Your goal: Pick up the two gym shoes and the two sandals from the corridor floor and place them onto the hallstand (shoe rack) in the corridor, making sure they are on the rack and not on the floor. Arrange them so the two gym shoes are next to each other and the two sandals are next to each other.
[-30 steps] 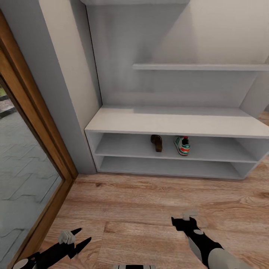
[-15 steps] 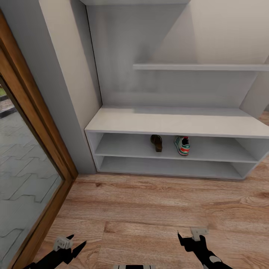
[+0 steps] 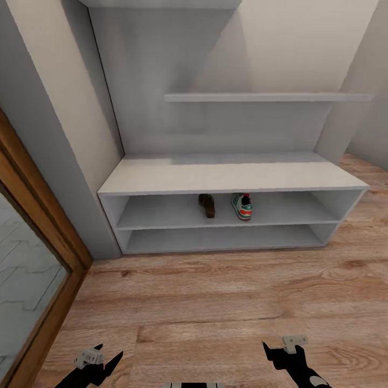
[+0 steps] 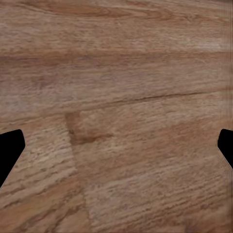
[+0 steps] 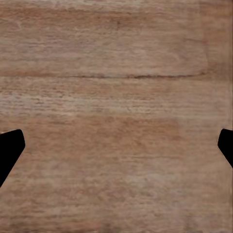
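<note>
The pale grey hallstand (image 3: 226, 175) stands ahead against the wall. On its upper open shelf one brown sandal (image 3: 207, 205) lies beside one white gym shoe (image 3: 242, 206) with a red-orange and green heel, a small gap between them. The other shoe and sandal are out of view. My left gripper (image 3: 106, 355) and right gripper (image 3: 281, 351) hang low over the wood-plank corridor floor (image 3: 215, 302), well short of the rack. Both are open and hold nothing: in the wrist views the left gripper (image 4: 116, 150) and right gripper (image 5: 116, 150) show bare planks between wide-spread fingertips.
A wood-framed glass door (image 3: 37, 269) runs along the left, next to a grey wall pillar (image 3: 64, 161). A floating shelf (image 3: 264, 97) sits above the bench top. The floor continues past the rack's right end (image 3: 366, 178).
The camera has swung right, so the rack sits further left in the picture and more floor shows at its right end. Both arms have dropped lower in the view. Shoe and sandal stay put.
</note>
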